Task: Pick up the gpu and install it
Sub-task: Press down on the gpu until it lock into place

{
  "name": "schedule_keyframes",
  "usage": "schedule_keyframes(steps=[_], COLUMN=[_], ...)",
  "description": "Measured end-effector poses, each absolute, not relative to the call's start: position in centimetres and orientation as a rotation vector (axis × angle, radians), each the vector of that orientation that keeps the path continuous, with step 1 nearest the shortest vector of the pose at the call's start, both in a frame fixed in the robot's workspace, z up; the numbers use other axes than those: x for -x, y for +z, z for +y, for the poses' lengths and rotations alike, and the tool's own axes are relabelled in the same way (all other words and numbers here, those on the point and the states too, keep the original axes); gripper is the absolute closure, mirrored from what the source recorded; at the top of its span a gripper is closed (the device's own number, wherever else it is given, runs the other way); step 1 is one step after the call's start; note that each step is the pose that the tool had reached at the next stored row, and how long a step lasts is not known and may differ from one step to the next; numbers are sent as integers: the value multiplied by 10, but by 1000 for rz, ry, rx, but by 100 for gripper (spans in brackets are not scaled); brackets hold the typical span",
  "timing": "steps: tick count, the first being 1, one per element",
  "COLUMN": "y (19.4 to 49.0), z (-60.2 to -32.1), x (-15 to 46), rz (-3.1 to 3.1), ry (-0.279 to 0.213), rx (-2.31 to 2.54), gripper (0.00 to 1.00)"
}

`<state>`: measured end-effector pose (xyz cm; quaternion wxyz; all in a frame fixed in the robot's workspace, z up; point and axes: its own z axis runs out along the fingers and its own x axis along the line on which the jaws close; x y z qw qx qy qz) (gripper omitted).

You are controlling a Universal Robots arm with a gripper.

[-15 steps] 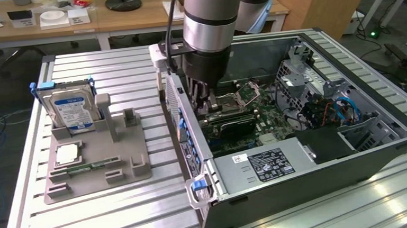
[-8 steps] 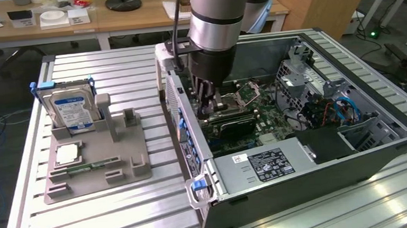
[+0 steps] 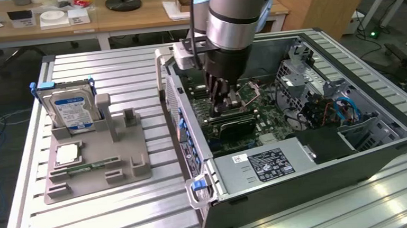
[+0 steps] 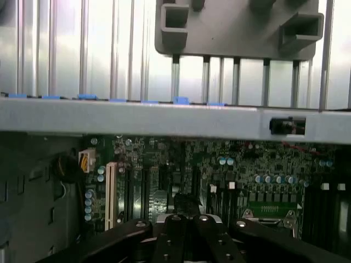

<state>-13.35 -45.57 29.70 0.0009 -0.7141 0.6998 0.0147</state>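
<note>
Inside the open black computer case [image 3: 375, 151], the robot's dark gripper [image 3: 221, 108] has its fingers closed narrow directly above the dark flat gpu card [image 3: 234, 127], which sits against the green motherboard [image 3: 274, 115], apparently for seating.

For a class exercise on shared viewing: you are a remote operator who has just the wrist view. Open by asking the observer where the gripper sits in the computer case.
Observer: The gripper is down inside the open case, right above a dark card, the gpu, on the motherboard.
Operator: What sits in the grey holder outside the case?
Observer: A hard drive stands upright in the holder.
Operator: Anything else there?
Observer: A memory stick lies flat beside a square chip.
</note>
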Motion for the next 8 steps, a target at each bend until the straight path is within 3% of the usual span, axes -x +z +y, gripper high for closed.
schedule_keyframes(steps=[8], y=[287], z=[-456], x=[122], rz=[2197], ry=[46], rx=[2242], gripper=[90])
